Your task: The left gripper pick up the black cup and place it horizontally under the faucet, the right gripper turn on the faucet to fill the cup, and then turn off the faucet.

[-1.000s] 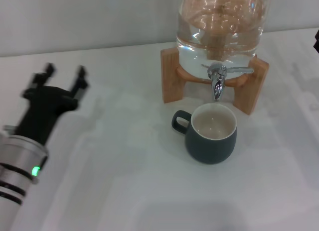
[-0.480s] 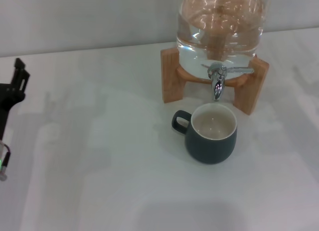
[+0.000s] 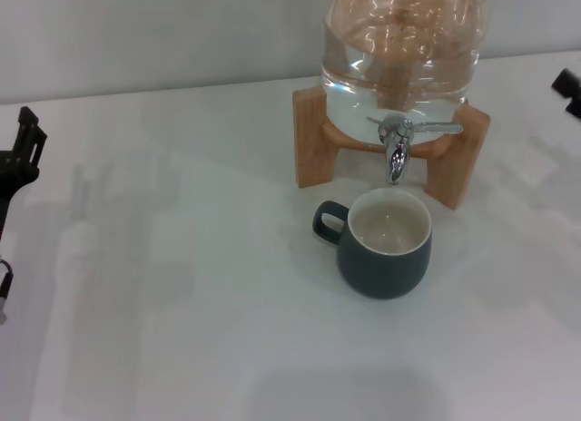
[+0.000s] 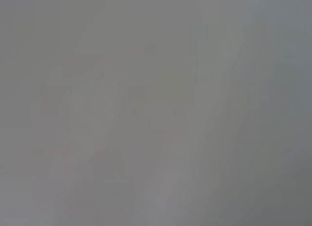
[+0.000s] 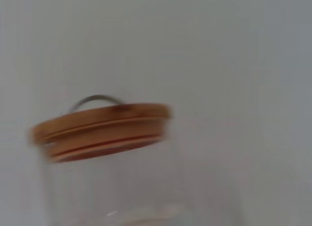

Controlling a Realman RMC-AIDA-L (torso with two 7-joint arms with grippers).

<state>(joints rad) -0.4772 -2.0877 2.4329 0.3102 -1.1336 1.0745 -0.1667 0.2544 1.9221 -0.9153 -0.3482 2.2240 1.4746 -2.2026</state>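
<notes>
The dispenser [image 3: 399, 49] sits on its stand [image 3: 313, 140]; the cup [image 3: 385, 242] stands upright directly under the faucet [image 3: 396, 140], empty. The left gripper [image 3: 20, 158] waits at the table's edge, the right gripper [image 3: 568, 83] opposite; the left is open, but I cannot tell the right's jaws. Approach the lever [image 3: 440, 127] level, push gently.

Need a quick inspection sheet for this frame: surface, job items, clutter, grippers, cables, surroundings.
Surface: white table, bare where visible.
Black cup: upright under the faucet, handle toward robot's left, inside looks empty.
Faucet: lever horizontal, no stream visible.
Dispenser: glass, holds water, on wooden stand; wooden lid shows in right wrist view.
Clutter: nothing seen.
Left gripper: at far left edge, away from cup, holding nothing.
Right gripper: only a tip at right edge, beyond the stand.
Cables: short black one on the left arm, at left edge.
Surroundings: plain wall behind; left wrist view shows blank grey only.
</notes>
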